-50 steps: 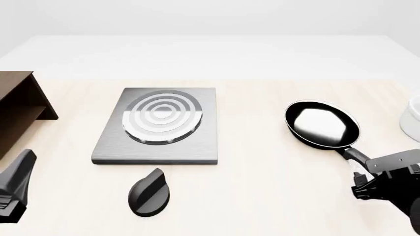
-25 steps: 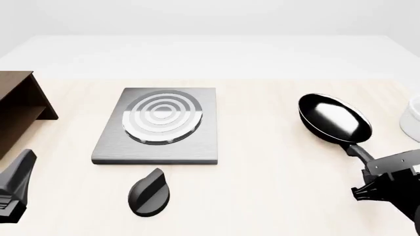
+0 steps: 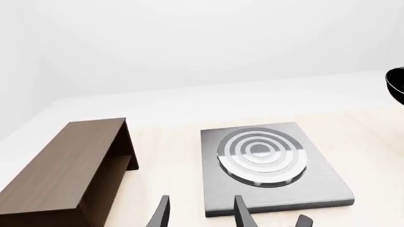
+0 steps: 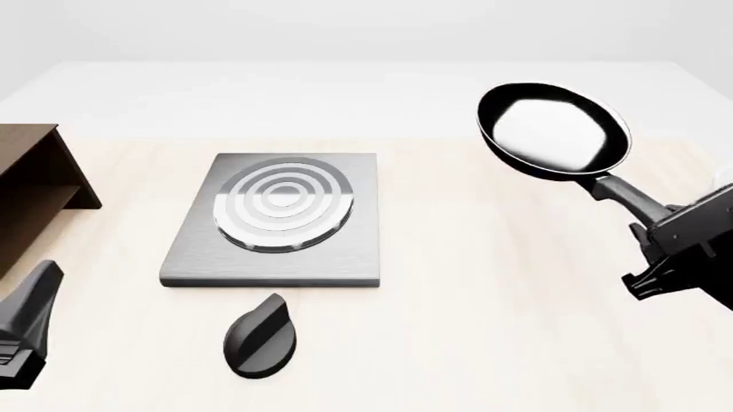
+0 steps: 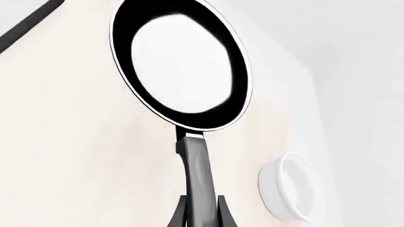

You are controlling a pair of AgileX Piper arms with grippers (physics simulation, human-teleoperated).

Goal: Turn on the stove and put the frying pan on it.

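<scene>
My right hand is clamped on the frying pan handle, pan in the air, upper right of frame. Left hand, fingers apart, idles. Risk: gripped far out, the pan could swing or slip before reaching the stove; knob untouched.

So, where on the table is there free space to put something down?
Bare wood lies between the stove and the right claw, under the raised frying pan. A smaller patch lies between the shelf and the stove. It is tighter at the near edge, around the knob and the left claw.
</scene>
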